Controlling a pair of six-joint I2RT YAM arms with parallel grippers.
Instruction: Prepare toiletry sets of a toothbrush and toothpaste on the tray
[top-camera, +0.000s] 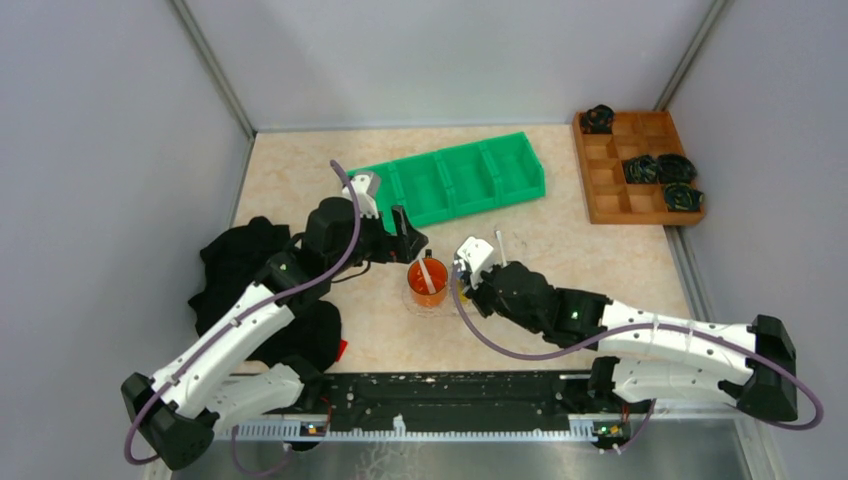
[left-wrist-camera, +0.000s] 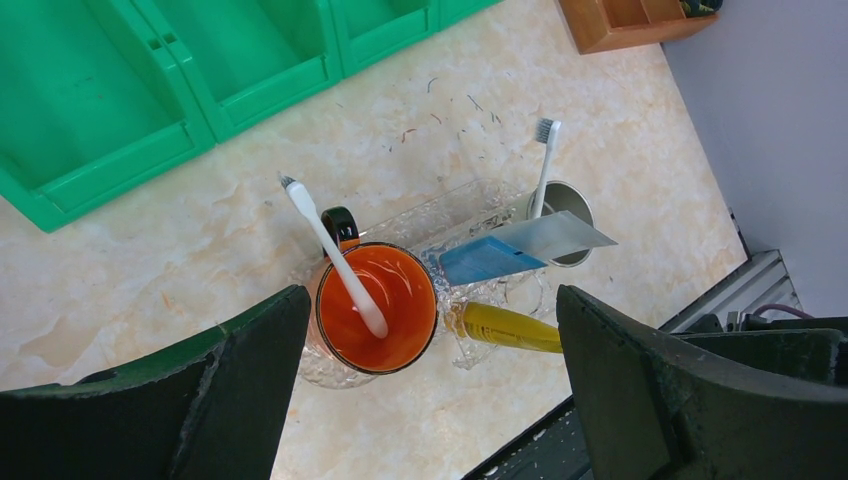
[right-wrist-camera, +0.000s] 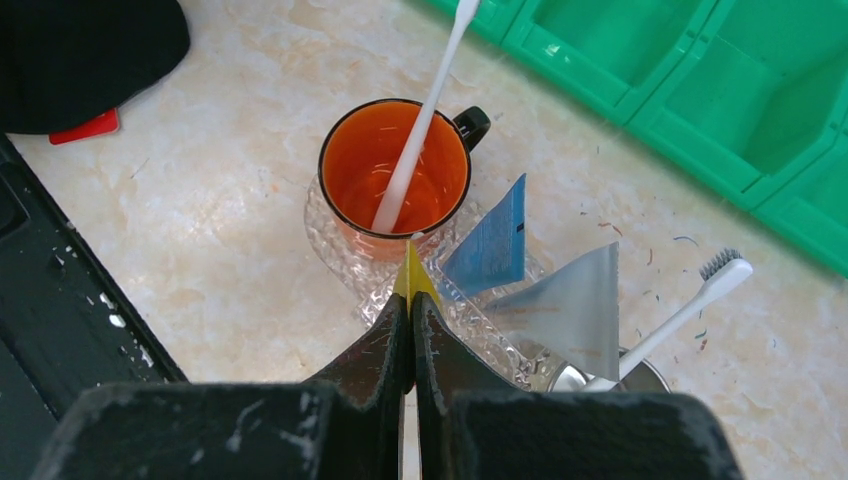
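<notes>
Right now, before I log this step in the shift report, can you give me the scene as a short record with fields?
tray: clear, carrying the orange cup and tubes
orange cup: on tray, first toothbrush standing in it
metal cup: at the tray's other end, second toothbrush in it
blue toothpaste: propped between the cups
white toothpaste: beside the blue one, near metal cup
yellow toothpaste: pinched in right gripper fingers, tip by orange cup
left gripper: open, above the tray, holding nothing
</notes>
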